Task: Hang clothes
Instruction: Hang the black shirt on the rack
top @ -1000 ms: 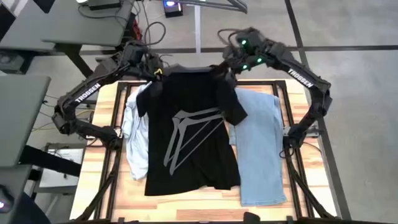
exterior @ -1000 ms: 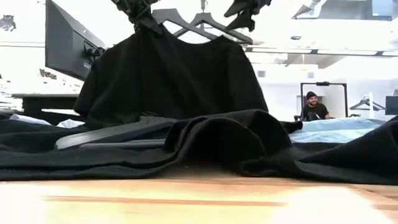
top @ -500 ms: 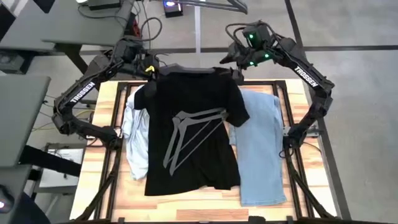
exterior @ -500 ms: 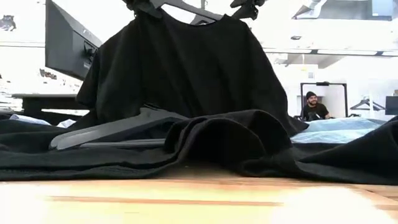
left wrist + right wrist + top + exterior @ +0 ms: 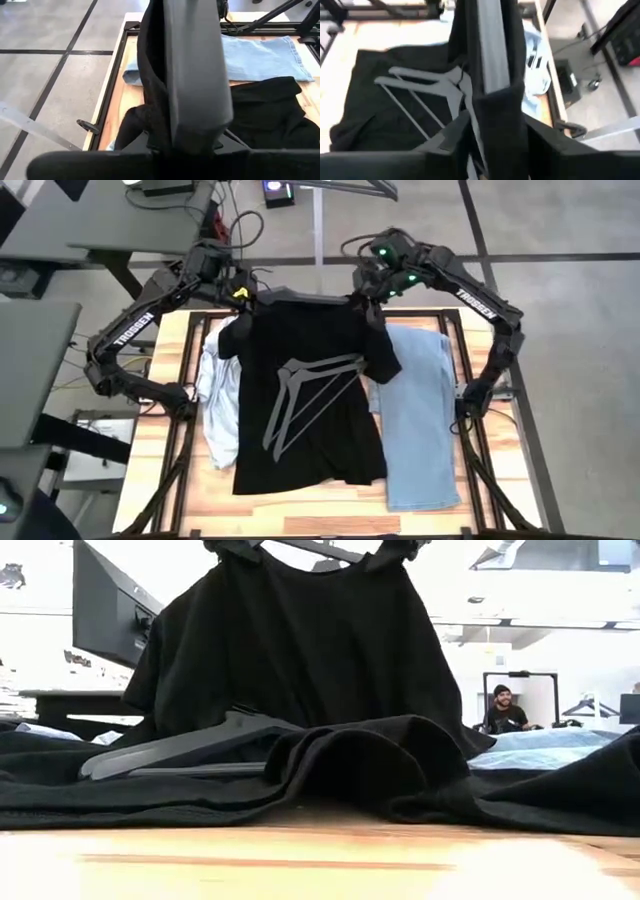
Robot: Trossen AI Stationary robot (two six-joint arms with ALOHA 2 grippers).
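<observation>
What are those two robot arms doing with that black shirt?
They are lifting the black t-shirt by its top edge at the far side of the table, the left gripper holding one shoulder and the right gripper the other. Its lower part rests on the table, with grey hangers lying on it. A pale shirt peeks out on one side and blue jeans lie flat on the other. Nothing is hung up yet.
</observation>
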